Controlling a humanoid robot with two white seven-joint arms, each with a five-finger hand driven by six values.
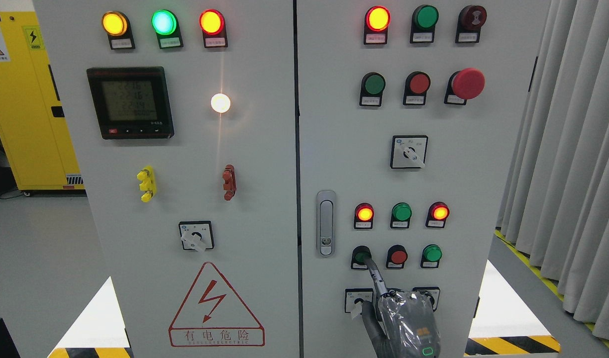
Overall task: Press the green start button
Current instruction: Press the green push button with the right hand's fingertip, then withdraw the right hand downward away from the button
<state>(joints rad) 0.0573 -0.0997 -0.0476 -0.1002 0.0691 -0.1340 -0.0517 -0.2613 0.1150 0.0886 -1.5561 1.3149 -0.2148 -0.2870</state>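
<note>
Green start button (360,256) sits in the lower button row of the right cabinet door (483,164), leftmost of three, just right of the door handle (326,223). The right hand (401,318) rises from the bottom edge with its index finger (375,272) stretched up and its tip on that button — the other fingers are curled back, holding nothing. Behind the hand, two selector switches (358,300) are partly hidden by it.

Beside the pressed button come a red button (397,256) and another green one (432,253). Just above, a row of lamps (364,214) shows red lit, green dark, red lit. Higher on the door are a rotary switch (409,151), then a green, a red and a large red mushroom button (467,83), with more lamps at the top.

The left door (264,199) carries a lightning warning sign (215,308), a digital meter (130,102) and three lit lamps — yellow, green, red. Far left stands a yellow cabinet (16,114); grey curtains (573,149) hang at the right.
</note>
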